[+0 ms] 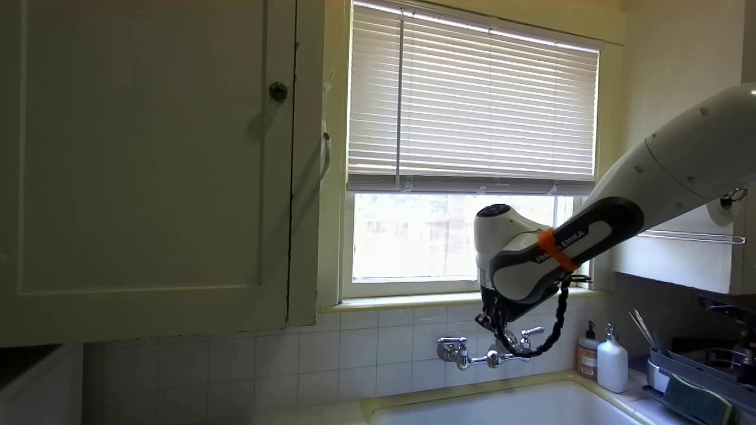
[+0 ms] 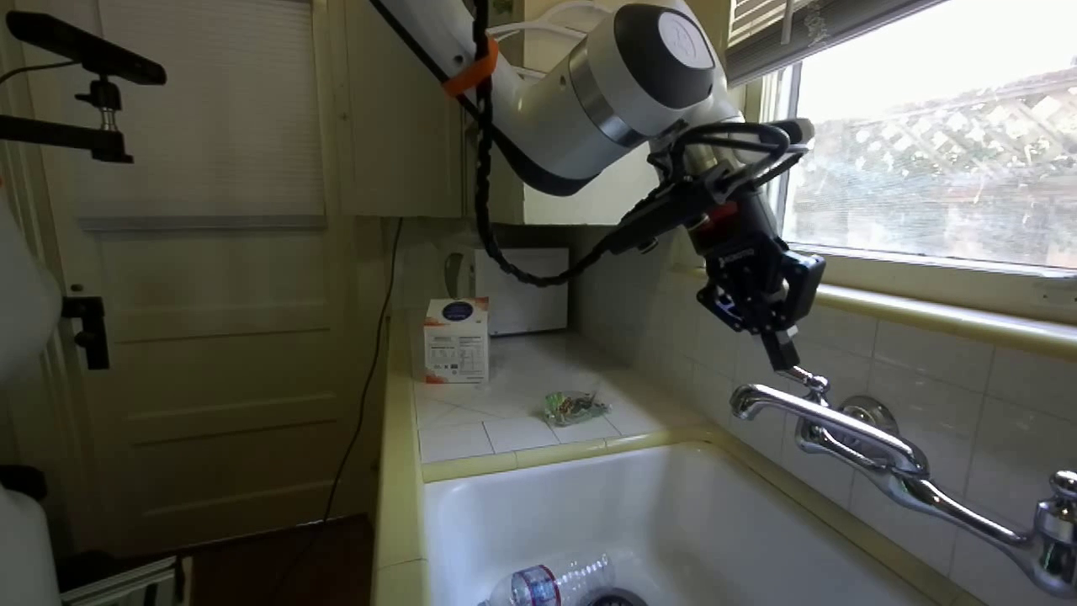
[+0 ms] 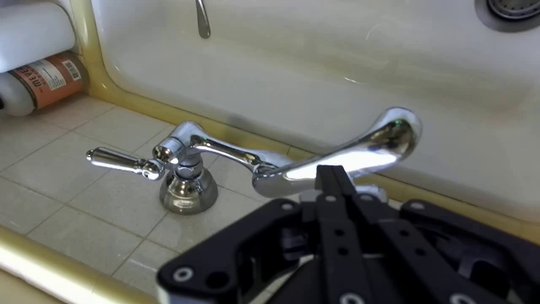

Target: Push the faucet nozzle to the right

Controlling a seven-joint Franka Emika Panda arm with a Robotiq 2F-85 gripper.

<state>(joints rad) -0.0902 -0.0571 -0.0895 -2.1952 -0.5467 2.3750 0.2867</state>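
You look to be at the line-up for the push, which, judging by how things lie, is not yet made: the faucet nozzle (image 3: 356, 157) slants from the middle of the wrist frame toward its right side, its end seen against the sink (image 3: 253, 84). Your fingers (image 3: 328, 185) are closed together with nothing visible between them, which should suit a shove. In the wrist view they overlap the nozzle's lower edge near mid-length; in an exterior view the fingers (image 2: 780, 349) show just above the nozzle (image 2: 829, 417), right of centre, close by a tap handle (image 2: 809, 380). You can't tell whether they touch the nozzle. Next, you probably need them set against its lower side in the wrist frame, then a steady sweep upward there and round toward the orange-labelled bottle (image 3: 52, 79) at upper left.
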